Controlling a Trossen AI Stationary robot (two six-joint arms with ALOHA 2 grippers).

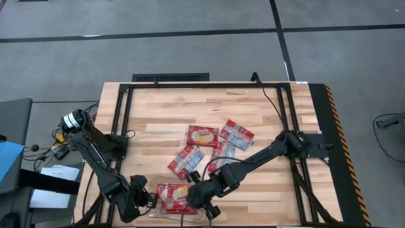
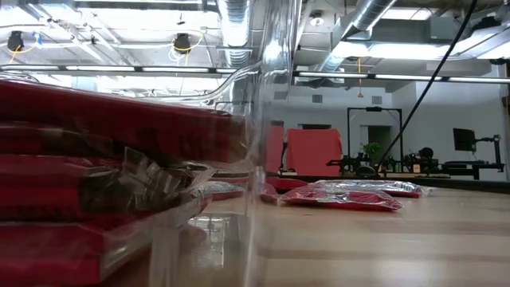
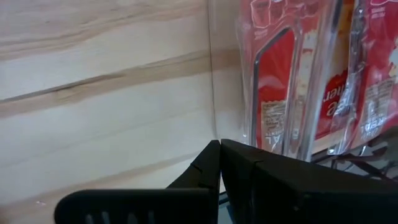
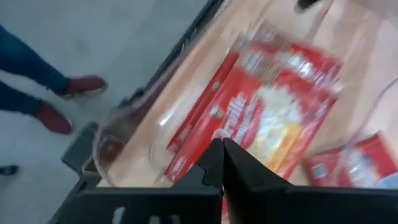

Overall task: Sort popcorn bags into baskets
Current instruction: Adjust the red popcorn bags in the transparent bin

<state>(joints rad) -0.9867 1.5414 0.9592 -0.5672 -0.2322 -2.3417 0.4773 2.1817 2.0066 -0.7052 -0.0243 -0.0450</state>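
Note:
The clear plastic basket point(image 1: 166, 214) sits at the table's near edge with red popcorn bags point(image 1: 171, 197) stacked inside; in the low view the stack point(image 2: 80, 159) shows behind its wall point(image 2: 263, 119). Several more bags lie flat on the wood farther back point(image 1: 201, 135), point(image 1: 236, 134), point(image 1: 185, 160), point(image 1: 218, 155). My left gripper point(image 3: 219, 144) is shut at the basket's left wall. My right gripper point(image 4: 222, 144) is shut over the basket's right part, above a bag with a popcorn picture point(image 4: 273, 112). My left gripper pinches the basket's clear left wall point(image 3: 212, 106) between its two fingers, coming down from the table's left. The basket rests on the table. My right gripper is shut in the air above the popcorn-picture bag point(image 4: 214, 132), coming slanting down from the table's right. The bag lies tilted over the bags in the basket.
The black frame rail point(image 1: 209, 84) runs along the table's far edge, with rails down both sides. A person's red shoes point(image 4: 81, 87) stand on the floor beyond the near edge. Bare wood point(image 1: 158, 107) lies between the loose bags and the far rail.

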